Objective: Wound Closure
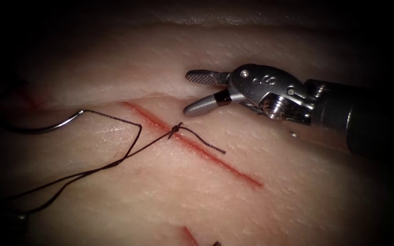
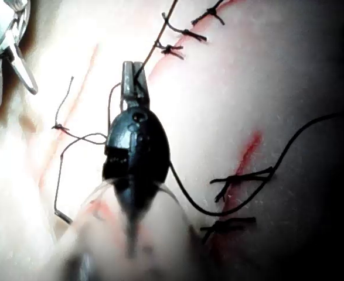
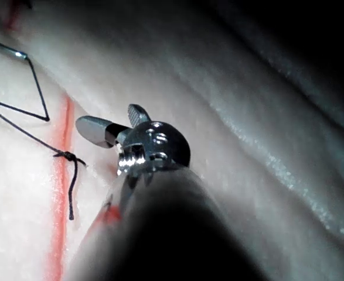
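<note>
So far one knot (image 1: 175, 130) sits on the cut (image 1: 206, 152), most of which lies unstitched. Right gripper (image 1: 196, 93) gapes empty upper centre; left gripper (image 2: 130, 79) clamps thread (image 1: 115, 161); needle (image 1: 42, 127) lies free, left.

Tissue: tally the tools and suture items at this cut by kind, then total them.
Silver needle-driver tools: 2 (right tool open, empty; left tool shut on the black thread)
Curved steel needle, lying on the pale tissue left of the red cut, not in it: 1
Black thread: 1
Tied knot on the cut: 1
Total: 5
</note>
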### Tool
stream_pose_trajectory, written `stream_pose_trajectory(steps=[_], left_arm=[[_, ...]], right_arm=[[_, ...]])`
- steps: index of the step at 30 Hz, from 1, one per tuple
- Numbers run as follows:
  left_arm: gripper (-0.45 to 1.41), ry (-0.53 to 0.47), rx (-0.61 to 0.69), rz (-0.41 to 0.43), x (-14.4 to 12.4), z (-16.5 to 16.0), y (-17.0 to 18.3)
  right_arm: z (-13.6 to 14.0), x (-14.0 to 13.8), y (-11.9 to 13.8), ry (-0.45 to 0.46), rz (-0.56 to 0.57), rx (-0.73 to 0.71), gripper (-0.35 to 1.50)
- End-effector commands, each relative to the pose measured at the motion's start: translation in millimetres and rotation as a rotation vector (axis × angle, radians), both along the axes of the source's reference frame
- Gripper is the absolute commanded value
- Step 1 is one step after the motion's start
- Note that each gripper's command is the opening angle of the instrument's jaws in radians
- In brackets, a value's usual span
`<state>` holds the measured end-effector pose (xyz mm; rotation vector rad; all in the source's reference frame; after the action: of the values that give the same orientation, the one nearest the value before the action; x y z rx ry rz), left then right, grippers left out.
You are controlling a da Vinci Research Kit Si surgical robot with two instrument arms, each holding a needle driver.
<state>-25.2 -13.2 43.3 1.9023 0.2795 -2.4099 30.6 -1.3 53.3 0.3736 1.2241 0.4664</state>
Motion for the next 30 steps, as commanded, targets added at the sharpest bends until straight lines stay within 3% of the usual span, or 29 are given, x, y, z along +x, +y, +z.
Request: stream_pose_trajectory(steps=[1, 12, 16, 18, 21, 26, 30], left_arm=[[-0.45, -0.010, -0.007, -0.011, -0.9, 0.4, 0.5], [-0.45, -0.045, -0.017, -0.052, -5.4, 1.1, 6.9], [-0.45, -0.052, -0.015, -0.064, -6.4, 2.7, 9.1], [-0.45, -0.054, -0.017, -0.067, -6.6, 4.4, 10.6], [-0.45, -0.048, -0.018, -0.058, -6.5, 6.0, 11.9], [-0.45, -0.073, -0.006, -0.032, -6.0, 7.6, 12.8], [-0.45, -0.086, 0.003, -0.024, -5.6, 7.5, 12.8]], right_arm=[[-0.5, 0.7, 0.9, 0.002, 0.026, -0.014, 1.28], [-2.5, 2.0, -0.7, 0.006, 0.079, -0.064, 1.25], [-3.5, 2.6, -1.1, 0.053, 0.082, -0.085, 0.88], [-4.6, 3.2, -1.2, 0.086, 0.087, -0.112, 0.47], [-5.6, 3.9, -1.2, 0.132, 0.082, -0.143, -0.35], [-7.1, 5.6, -0.5, 0.174, 0.109, -0.190, -0.35], [-6.6, 7.4, -0.2, 0.170, 0.136, -0.204, -0.35]])
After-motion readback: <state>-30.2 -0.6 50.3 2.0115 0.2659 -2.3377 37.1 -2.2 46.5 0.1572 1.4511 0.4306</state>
